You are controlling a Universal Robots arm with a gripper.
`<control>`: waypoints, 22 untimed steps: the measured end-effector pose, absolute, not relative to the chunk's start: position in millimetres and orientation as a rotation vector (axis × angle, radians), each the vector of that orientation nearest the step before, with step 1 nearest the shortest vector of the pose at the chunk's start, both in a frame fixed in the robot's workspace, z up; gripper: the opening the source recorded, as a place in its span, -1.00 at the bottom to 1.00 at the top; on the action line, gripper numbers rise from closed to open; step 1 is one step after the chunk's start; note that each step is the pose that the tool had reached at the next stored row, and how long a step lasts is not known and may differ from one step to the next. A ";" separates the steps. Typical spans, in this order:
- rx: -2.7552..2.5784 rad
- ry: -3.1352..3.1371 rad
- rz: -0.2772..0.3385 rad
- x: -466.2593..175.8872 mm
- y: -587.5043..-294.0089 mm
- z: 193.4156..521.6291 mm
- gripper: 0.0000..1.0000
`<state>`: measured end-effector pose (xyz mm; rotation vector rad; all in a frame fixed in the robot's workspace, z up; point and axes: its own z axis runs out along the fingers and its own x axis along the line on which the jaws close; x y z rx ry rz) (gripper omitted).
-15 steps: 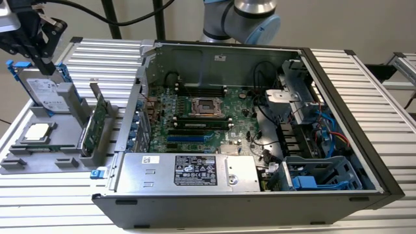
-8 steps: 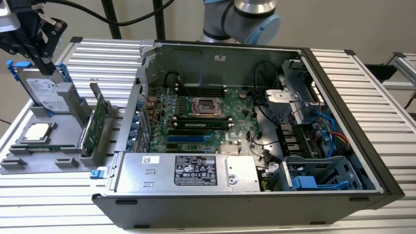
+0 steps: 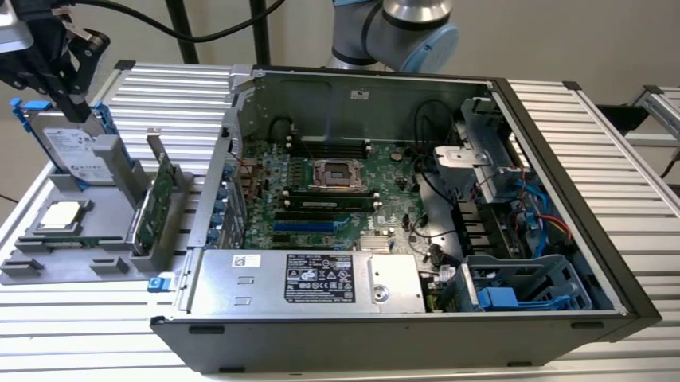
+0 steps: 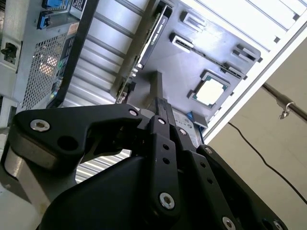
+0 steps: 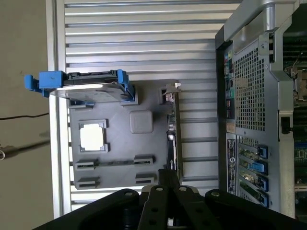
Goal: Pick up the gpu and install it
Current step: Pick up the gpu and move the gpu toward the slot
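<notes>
Nearby, gpu (image 3: 162,195) upright, apart from pincer (image 3: 76,113).

My gripper (image 3: 76,110) hangs at the exterior view's upper left, pointing down. Its fingers (image 5: 169,178) are pressed together on nothing, as I see in both wrist views. My arm (image 3: 402,28) rises at top centre.

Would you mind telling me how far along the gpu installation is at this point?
Done: nothing yet shows. The gpu stands on edge in the grey holder beside the open case. In hand: the tool hangs above the holder, apart from the card and carrying nothing. Left: both the pickup and the install; the motherboard carries no such card.
</notes>
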<state>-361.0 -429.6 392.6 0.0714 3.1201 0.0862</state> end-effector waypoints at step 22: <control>0.071 3.120 0.087 -353.1 -429.6 392.2 1.00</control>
